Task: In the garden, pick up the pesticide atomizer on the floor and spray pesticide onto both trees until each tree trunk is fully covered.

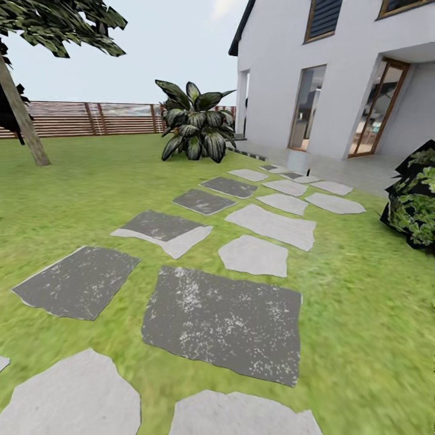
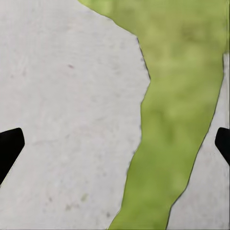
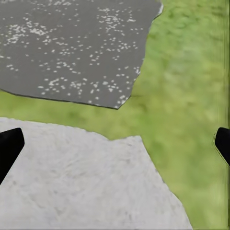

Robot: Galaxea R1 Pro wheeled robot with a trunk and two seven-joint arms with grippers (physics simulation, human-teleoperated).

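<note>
One tree stands at the far left of the lawn in the head view, with a leaning grey-brown tree trunk (image 1: 24,124) under a dark crown (image 1: 57,24). A tiny black upright speck (image 1: 308,172) sits among the farthest slabs by the house, too small to tell if it is the pesticide atomizer. My left gripper (image 2: 115,146) is open above a pale slab (image 2: 62,120) and a strip of grass. Open too, my right gripper (image 3: 115,143) hangs over another pale slab (image 3: 81,182), with nothing between its fingers.
Pale and dark white-speckled stepping slabs (image 1: 223,320) run across the lawn toward the white house (image 1: 338,72). A striped-leaf palm (image 1: 196,124) grows beside the path, and a dark bush (image 1: 417,199) stands at right. A slat fence (image 1: 90,118) closes the back.
</note>
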